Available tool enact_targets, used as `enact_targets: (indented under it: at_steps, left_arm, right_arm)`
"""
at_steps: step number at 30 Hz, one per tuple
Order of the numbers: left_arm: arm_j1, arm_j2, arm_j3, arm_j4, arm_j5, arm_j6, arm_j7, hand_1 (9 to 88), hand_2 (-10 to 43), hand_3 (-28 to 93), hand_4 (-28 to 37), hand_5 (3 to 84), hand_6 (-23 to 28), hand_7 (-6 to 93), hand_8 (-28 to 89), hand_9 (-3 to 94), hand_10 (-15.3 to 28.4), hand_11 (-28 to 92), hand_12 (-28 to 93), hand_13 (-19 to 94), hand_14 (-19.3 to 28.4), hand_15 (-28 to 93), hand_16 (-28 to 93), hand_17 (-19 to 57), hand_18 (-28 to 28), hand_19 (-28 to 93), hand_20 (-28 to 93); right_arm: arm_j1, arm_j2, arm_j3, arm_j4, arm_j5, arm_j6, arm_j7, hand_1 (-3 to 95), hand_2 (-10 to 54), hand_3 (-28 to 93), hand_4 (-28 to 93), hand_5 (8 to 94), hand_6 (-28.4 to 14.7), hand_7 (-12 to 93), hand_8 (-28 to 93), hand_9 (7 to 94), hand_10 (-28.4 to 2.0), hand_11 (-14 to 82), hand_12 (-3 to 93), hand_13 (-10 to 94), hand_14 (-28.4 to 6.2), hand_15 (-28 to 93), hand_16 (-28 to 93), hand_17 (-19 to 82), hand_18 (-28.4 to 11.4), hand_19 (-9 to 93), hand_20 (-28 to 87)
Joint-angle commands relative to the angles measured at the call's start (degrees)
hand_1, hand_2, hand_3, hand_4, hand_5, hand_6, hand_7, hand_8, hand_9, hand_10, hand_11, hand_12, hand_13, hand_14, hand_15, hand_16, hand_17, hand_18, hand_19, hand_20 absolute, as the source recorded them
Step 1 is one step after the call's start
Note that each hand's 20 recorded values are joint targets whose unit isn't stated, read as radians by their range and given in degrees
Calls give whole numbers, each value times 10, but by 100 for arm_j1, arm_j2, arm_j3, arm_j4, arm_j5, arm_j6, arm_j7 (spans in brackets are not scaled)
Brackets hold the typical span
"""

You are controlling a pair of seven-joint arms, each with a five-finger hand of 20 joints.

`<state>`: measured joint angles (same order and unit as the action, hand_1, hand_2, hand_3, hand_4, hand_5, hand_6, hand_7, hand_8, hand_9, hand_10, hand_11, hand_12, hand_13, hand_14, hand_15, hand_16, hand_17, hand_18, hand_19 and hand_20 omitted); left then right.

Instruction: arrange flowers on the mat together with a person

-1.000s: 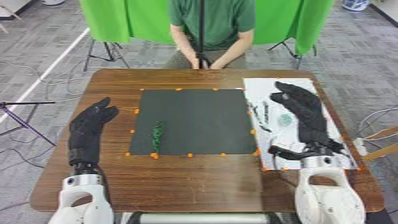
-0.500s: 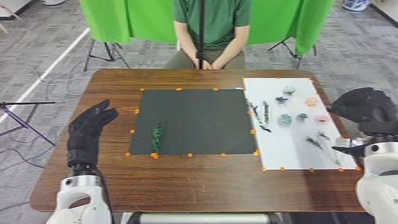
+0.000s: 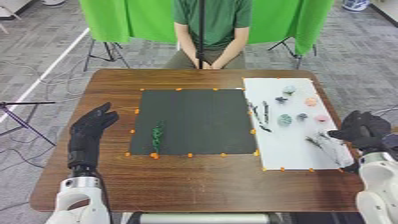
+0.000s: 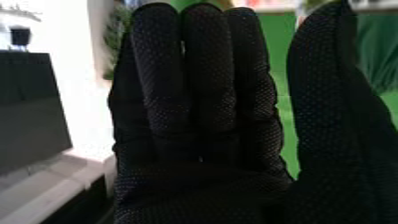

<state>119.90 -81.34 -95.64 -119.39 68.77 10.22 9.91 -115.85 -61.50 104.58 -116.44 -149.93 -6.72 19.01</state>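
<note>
In the head view my left hand [image 3: 90, 126] stays over the table's left side, left of the dark mat [image 3: 202, 120], fingers relaxed and holding nothing. My right hand [image 3: 362, 131] is at the table's right edge, beside the white sheet [image 3: 293, 157]. In the right wrist view the right hand [image 4: 200, 100] has straight fingers, thumb apart, nothing held. A green stem [image 3: 157, 137] lies on the mat's left part. On the sheet lie dark stems [image 3: 266, 112], a pale green flower [image 3: 284, 120], a pink flower [image 3: 322, 118], a peach flower [image 3: 311, 101] and thin sprigs [image 3: 314, 142].
Orange markers [image 3: 155, 155] edge the mat and the sheet on the brown table [image 3: 204, 187]. Across the table a person sits with hands [image 3: 210, 65] together at the far edge, away from the flowers.
My right hand has moved from above the white sheet out to the right edge, uncovering the flowers. The person's hands have drawn closer together. My left hand has barely moved.
</note>
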Motion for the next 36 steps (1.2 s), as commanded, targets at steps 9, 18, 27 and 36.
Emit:
enact_targets:
  at_steps: [9,18,27,36]
  left_arm:
    - [64,-30,-16,21,16,-23,-115,356,-2,577,-178,494,39,141,-61,510,135,225,140,423,171,175,-21,100,99,87,193]
    - [57,-52,-5,29,8,-51,-129,354,-2,577,-178,495,40,141,-61,510,135,224,140,424,172,176,-20,99,100,92,194]
    - [76,-52,-26,42,-19,-35,-136,351,3,575,-179,495,38,143,-61,510,135,224,140,422,172,174,-20,94,102,89,189]
    - [169,72,-268,158,-160,166,-76,340,-6,594,-183,495,38,143,-62,510,136,225,140,423,173,176,-19,93,103,88,187]
  right_arm:
    - [-44,-112,-129,314,3,-265,-4,457,-95,514,-283,759,22,183,-104,810,-100,258,242,707,-105,449,304,357,-122,306,418]
    - [-40,-127,-399,572,-78,801,22,849,-95,-254,220,866,37,179,71,920,-80,210,333,792,-88,481,333,355,-129,388,428]
    - [-43,-331,-443,289,-7,1447,235,886,-95,-283,289,907,47,193,94,937,-80,280,320,817,-88,535,346,353,-133,438,427]
    - [767,-1023,-1628,-684,288,1992,531,892,-95,-283,322,914,38,203,99,937,-88,317,315,799,-101,581,361,342,-137,455,424]
